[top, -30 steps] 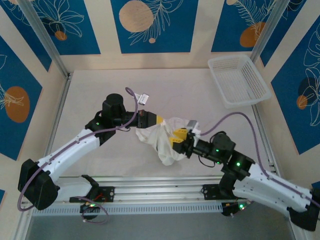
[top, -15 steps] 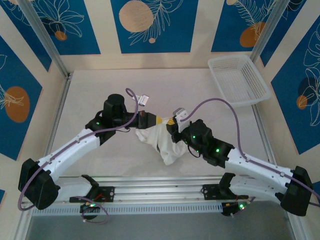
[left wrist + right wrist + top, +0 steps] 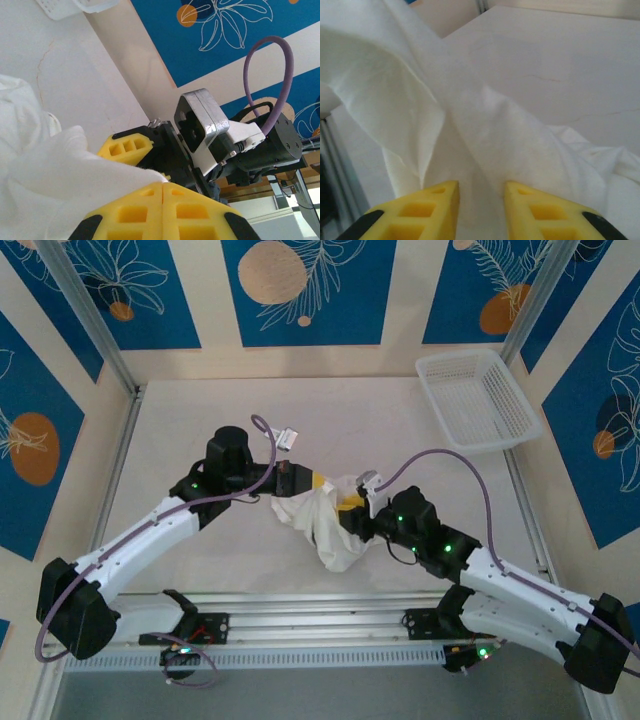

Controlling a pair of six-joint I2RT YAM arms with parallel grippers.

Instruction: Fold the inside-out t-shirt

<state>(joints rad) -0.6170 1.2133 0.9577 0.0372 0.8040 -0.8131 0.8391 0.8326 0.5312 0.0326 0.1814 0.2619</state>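
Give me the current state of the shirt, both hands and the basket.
t-shirt: bunched in a heap between the two hands, not yet folded.
left hand: shut, pinching the t-shirt's cloth.
right hand: open, with cloth lying in the gap between its fingers.
basket: upright, empty, well apart from the t-shirt at the far right.

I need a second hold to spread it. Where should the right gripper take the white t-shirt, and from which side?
Probably the raised ridge of the t-shirt inside the open right gripper, coming from the right, opposite the left gripper, shut on the cloth. It stands off the table, so fingers can close across it.
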